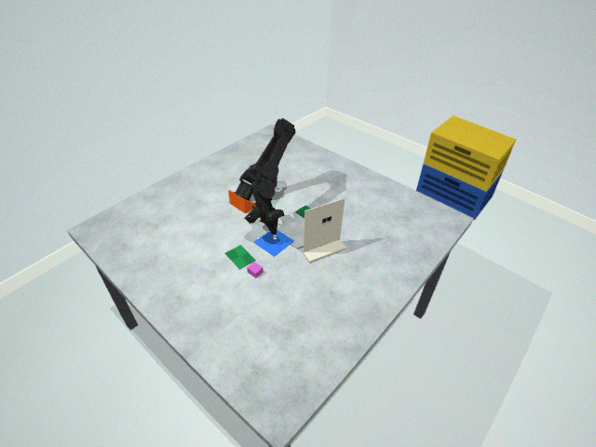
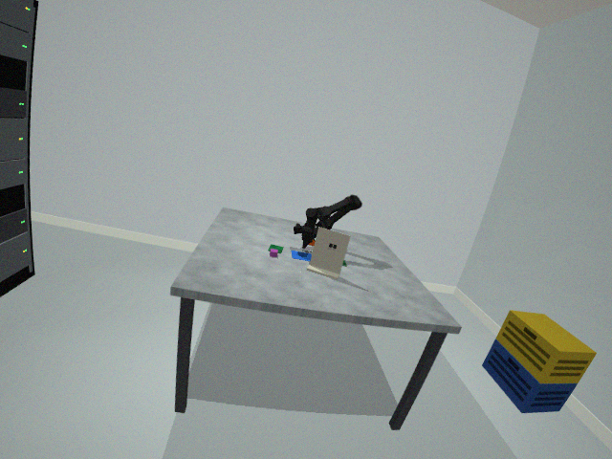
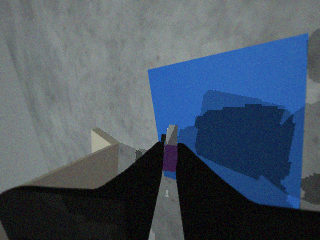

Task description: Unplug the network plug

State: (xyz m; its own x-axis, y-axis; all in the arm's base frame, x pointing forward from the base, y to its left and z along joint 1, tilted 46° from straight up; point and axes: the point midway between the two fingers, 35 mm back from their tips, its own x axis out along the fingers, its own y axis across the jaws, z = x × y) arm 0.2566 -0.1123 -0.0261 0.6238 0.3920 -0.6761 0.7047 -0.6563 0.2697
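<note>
My gripper [image 1: 275, 234] [image 2: 304, 246] [image 3: 170, 148] is shut on the network plug, fingers pointing down. The small plug [image 1: 275, 237] [image 3: 171, 135] shows pale grey, with a purple part between the fingertips in the wrist view. It is out of the panel and over the blue square [image 1: 284, 241] [image 2: 297, 255] [image 3: 185, 82], near its edge in the wrist view. The exact gap to the table cannot be told. The beige upright panel [image 1: 314, 236] [image 2: 326, 259] [image 3: 80, 172] stands beside the square, with two dark openings [image 1: 327, 220] [image 2: 332, 246] in it.
A green square [image 1: 239, 256] [image 2: 275, 248] and a magenta block [image 1: 254, 269] [image 2: 273, 252] lie beside the blue square. Another green patch [image 1: 303, 210] lies behind the panel. An orange plate [image 1: 239, 200] stands beside the arm. Stacked crates [image 1: 462, 163] [image 2: 538, 360] stand off the table.
</note>
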